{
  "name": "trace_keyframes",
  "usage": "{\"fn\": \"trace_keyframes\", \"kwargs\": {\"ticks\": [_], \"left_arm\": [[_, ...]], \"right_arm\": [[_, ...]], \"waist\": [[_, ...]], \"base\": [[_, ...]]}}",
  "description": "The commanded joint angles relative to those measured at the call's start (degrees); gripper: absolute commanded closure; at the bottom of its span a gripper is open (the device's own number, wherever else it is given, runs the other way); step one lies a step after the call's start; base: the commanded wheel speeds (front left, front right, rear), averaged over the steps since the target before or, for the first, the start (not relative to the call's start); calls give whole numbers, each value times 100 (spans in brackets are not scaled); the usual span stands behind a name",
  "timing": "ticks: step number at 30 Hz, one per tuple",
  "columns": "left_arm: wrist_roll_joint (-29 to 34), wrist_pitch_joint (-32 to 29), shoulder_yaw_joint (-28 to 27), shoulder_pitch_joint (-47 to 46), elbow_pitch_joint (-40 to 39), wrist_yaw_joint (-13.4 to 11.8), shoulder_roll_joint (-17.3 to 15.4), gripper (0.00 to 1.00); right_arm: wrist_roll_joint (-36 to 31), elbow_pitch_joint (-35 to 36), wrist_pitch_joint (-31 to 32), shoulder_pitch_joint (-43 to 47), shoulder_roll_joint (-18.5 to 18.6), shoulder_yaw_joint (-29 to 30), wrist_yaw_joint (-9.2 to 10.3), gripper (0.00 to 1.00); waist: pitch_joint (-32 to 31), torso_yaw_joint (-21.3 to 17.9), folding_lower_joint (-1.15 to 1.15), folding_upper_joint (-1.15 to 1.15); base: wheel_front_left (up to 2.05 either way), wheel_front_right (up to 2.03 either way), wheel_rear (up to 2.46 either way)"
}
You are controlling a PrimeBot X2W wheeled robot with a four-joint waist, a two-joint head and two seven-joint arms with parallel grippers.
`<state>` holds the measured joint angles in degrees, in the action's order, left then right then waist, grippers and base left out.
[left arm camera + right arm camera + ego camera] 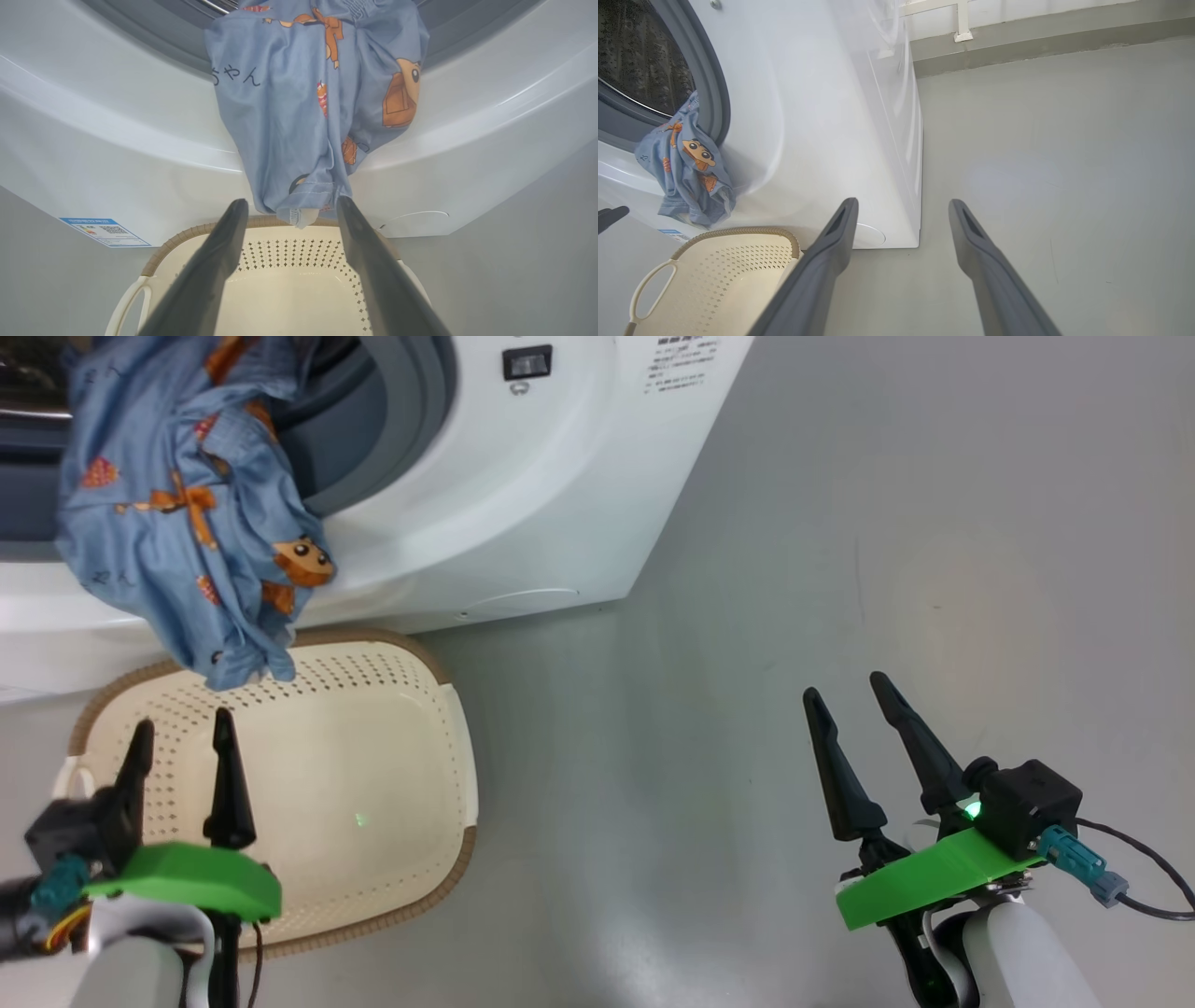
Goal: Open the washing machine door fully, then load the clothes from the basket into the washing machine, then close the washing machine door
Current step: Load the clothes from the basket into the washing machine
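We show the left gripper (183, 721) with jaws spread wide, holding nothing, above the basket (392, 747). Just beyond its fingertips the light blue garment (177, 504) hangs from the washing machine (523, 485) opening, with its hem over the basket's far rim. The right gripper (845, 686), jaws equally wide and empty, hovers over the floor (840, 523), the machine's corner ahead to its left.

Count: one washing machine (523, 523); one basket (373, 784); one blue garment (177, 504); one blue label (105, 232); two tools: left tool (182, 719), right tool (844, 685).
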<state>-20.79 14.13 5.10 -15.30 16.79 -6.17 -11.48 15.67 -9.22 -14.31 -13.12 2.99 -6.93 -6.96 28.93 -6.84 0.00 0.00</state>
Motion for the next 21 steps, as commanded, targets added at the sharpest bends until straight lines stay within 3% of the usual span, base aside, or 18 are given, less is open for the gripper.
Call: {"fn": "trace_keyframes", "kwargs": {"ticks": [1,8,21], "left_arm": [[-32,48,-170,-115,-24,26,-155,0],[-77,68,-70,-723,652,249,-88,0],[68,84,-29,-1589,1359,389,-173,0]], "right_arm": [[-108,113,-69,-44,-12,-163,-53,0],[-167,161,-69,-47,-12,-131,-53,0],[-86,213,-69,-125,-12,-169,-53,0]], "waist": [[44,-33,0,0],[241,-110,0,0],[657,-317,0,0]], "base": [[0,0,0],[0,0,0],[0,0,0]]}}
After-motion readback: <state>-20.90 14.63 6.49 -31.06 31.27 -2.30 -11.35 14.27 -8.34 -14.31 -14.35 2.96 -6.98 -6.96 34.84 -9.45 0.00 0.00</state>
